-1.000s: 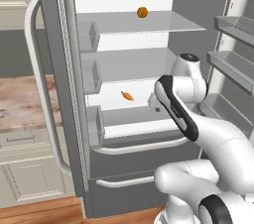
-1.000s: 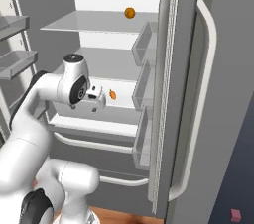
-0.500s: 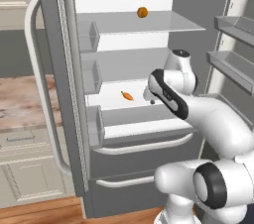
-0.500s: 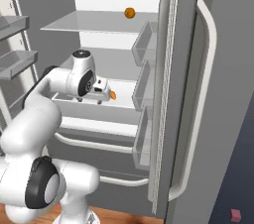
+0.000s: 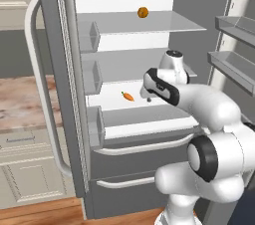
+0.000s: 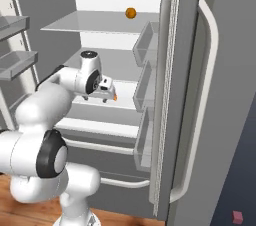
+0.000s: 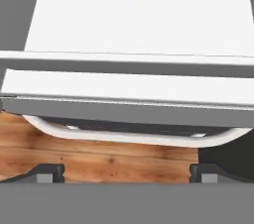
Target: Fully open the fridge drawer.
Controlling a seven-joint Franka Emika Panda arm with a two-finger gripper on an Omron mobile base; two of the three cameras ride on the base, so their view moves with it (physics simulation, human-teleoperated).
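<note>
Left base view: our tool (image 5: 148,96) hangs in front of shelf; wide shallow fridge drawer with grey front and pale bar handle (image 5: 144,147) lies below, toward us, slightly out.

Right base view: drawer handle runs level, crosswise.

Hand view: handle arcs beyond our wide-spread fingertips (image 7: 49,171), untouched.

I see a carrot (image 5: 128,96) lying on the white lower shelf (image 5: 107,99) inside the fridge. A small orange round thing (image 5: 143,12) sits on the glass upper shelf (image 5: 169,22). Under the fridge I see a wooden floor (image 5: 45,211).
</note>
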